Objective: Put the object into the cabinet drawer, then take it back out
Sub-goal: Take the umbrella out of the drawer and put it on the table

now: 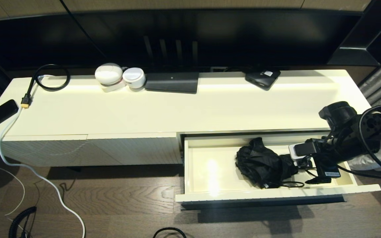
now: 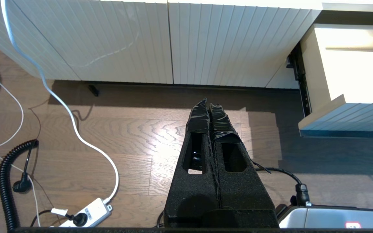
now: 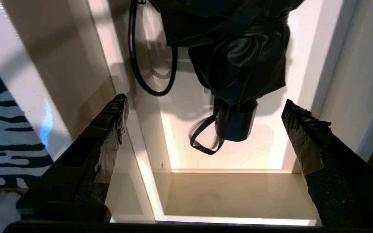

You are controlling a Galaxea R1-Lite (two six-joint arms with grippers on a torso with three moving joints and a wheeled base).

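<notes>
The long cream-white low cabinet stands across the scene on the dark wooden floor. Its wide shallow cream-white cabinet drawer with the ribbed front is pulled open at the right near side. Inside the drawer, in its right half, lies the black folded umbrella on the smooth bottom, with its thin black wrist strap beside the handle end. My right end effector is in the right part of the drawer, just beside the umbrella; its fingers are released and wide apart, one on each side of the handle end, not touching it. My left end effector hangs over the floor before the closed ribbed panels, left of the drawer, clenched and holding nothing.
</notes>
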